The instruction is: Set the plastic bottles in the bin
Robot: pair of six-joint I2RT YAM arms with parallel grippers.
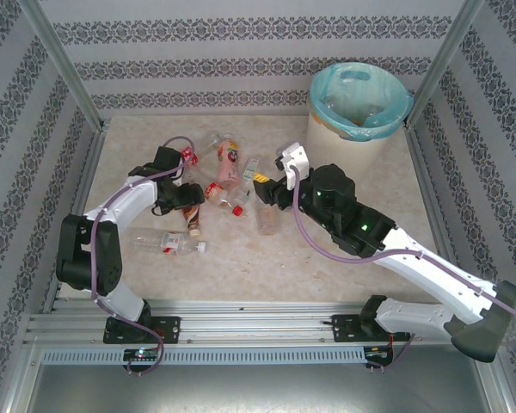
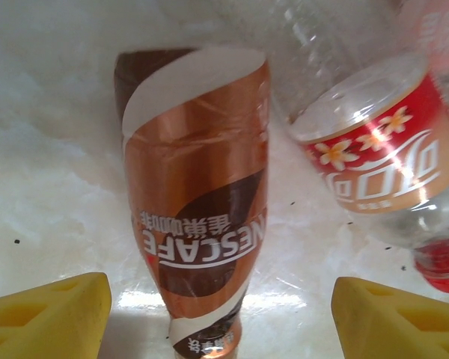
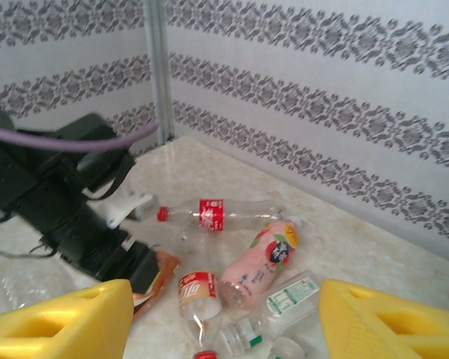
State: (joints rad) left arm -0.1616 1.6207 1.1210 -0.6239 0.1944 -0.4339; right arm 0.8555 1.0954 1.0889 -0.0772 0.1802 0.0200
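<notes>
The left hand [image 2: 221, 290] stands open over the tabletop [image 1: 327, 258], its yellow fingers [image 2: 49, 318] on either side of a lying plastic bottle with a copper-and-brown coffee label [image 2: 194, 202]. Neither finger touches it and gaps show on both sides. The step in hand looks like the grasp of this bottle. The fingers flank its narrow neck end, so the hand would do well to reach further along to the broader labelled body, centre itself, then close. A clear bottle with a red cola label [image 2: 374, 157] lies just beside it and could be nudged or caught. The right hand [image 3: 224, 299] is also open and holds nothing, facing the heap, with a pink-labelled bottle [image 3: 266, 258] in it. The round cream bin with the turquoise liner [image 1: 344, 146] stands at the far right corner, well apart from the bottles.
</notes>
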